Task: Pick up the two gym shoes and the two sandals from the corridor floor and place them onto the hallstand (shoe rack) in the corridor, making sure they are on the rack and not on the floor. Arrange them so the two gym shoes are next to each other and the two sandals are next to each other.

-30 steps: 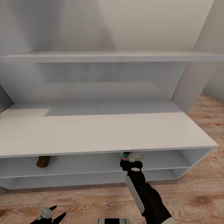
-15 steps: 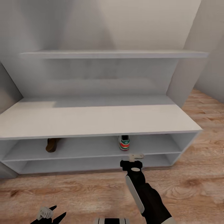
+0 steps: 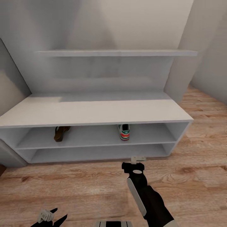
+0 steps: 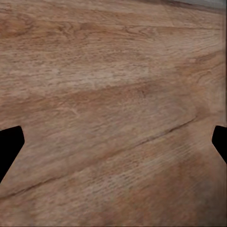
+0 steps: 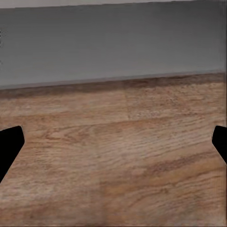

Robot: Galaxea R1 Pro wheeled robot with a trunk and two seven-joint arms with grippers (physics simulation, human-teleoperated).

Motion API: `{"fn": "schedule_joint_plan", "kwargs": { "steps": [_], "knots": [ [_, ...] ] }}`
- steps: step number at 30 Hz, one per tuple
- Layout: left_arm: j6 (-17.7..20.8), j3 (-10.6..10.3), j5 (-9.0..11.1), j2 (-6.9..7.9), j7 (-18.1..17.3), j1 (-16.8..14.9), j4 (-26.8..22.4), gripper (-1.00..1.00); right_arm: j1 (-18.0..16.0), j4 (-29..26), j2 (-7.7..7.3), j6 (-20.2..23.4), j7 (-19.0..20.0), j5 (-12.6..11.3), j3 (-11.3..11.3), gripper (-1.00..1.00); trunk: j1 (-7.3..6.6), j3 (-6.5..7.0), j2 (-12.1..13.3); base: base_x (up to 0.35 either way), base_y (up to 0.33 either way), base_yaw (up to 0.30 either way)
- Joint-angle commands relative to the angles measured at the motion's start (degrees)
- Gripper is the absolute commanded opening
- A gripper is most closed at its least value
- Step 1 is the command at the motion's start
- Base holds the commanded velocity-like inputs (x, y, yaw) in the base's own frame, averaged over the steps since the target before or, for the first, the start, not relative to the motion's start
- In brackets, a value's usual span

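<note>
On the hallstand [image 3: 94,112], I see one white gym shoe [image 3: 124,131] on the upper open shelf, beyond my right gripper's fingers [image 3: 138,159]. One brown sandal [image 3: 61,133] lies on the same shelf, well apart from them. Wood-grain corridor floor [image 3: 78,189] lies beneath.

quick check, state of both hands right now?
Left hand: open, empty, over bare corridor floor.
Right hand: open, empty, facing the floor in front of the hallstand.
</note>
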Motion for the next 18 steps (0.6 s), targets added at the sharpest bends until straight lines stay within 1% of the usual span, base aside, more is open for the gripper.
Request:
{"fn": "schedule_joint_plan", "kwargs": {
  "steps": [1,14,18],
  "knots": [
    [-0.17,0.09,0.12,0.0,-0.26,-0.03,0.07,1.0,-0.04,-0.05,0.0,0.11,-0.55,-0.55,0.09,1.0,-0.05,-0.04,-0.02,-0.338,0.0,0.0],
    [-0.17,0.09,-0.01,-0.03,-0.26,-0.03,0.07,1.0,0.01,0.63,0.0,0.09,-0.55,-0.42,0.24,1.0,-0.05,-0.04,-0.02,-0.304,0.0,0.0],
    [-0.17,0.11,-0.02,-0.03,-0.23,-0.03,0.07,1.0,0.1,1.16,0.0,0.09,-0.55,-0.32,0.26,1.0,-0.05,-0.04,-0.02,-0.132,0.0,0.0]
  ]
}}
